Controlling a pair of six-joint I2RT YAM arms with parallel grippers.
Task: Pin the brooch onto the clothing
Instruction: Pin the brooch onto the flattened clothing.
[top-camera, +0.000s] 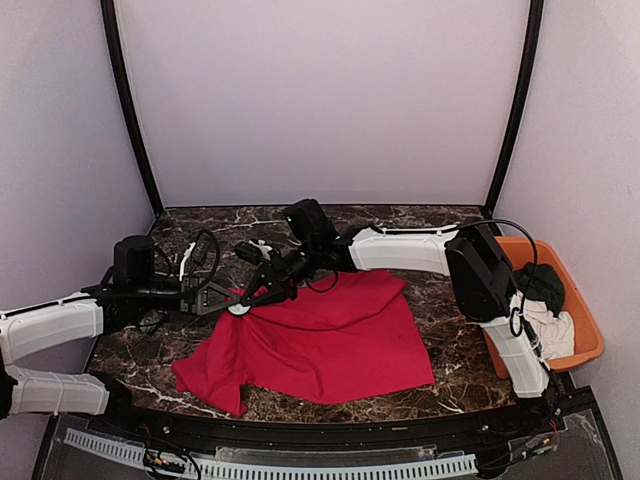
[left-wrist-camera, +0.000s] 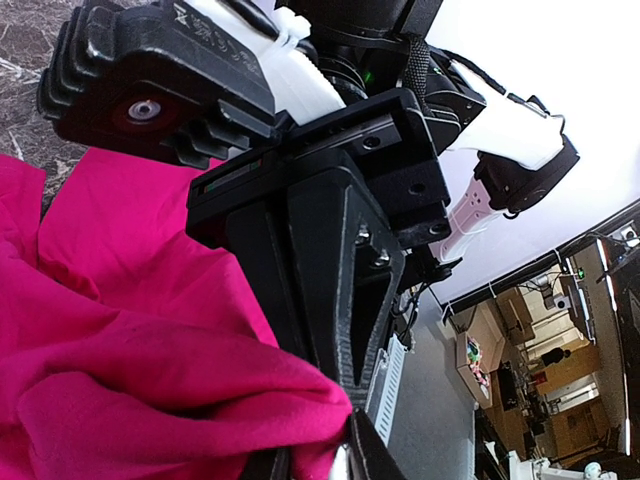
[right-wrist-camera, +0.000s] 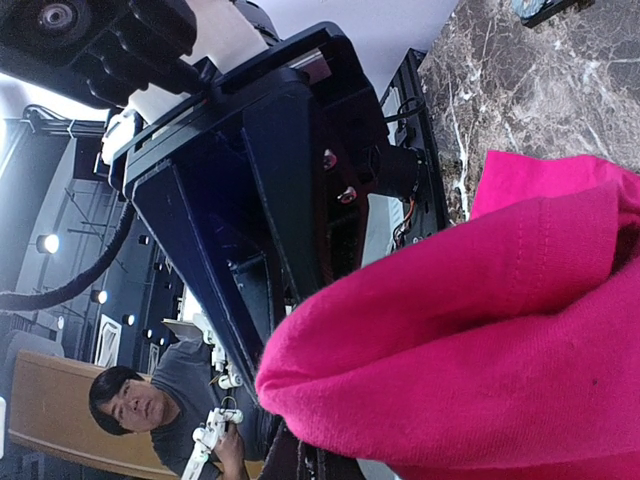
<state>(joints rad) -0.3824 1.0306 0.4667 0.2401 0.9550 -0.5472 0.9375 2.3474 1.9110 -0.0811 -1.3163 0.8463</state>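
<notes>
The clothing (top-camera: 330, 340), a bright red T-shirt, lies spread on the marble table (top-camera: 450, 330). Both grippers meet at its upper left corner. My right gripper (top-camera: 268, 290) is shut on a raised fold of the red fabric (right-wrist-camera: 500, 330), and its tips (right-wrist-camera: 310, 462) are mostly hidden by that fold. My left gripper (top-camera: 238, 300) faces it, its jaws (left-wrist-camera: 320, 462) close round a bunch of the same fabric (left-wrist-camera: 120, 350). A small shiny piece (left-wrist-camera: 338, 464) sits between those jaws, and a pale round piece (top-camera: 238, 309) shows at their tips from above. I cannot tell whether this is the brooch.
An orange bin (top-camera: 585, 320) stands at the table's right edge, holding a dark green garment (top-camera: 543, 283) and a white cloth (top-camera: 555, 330). Black cables (top-camera: 205, 255) loop by the left arm. White walls close in the back and sides.
</notes>
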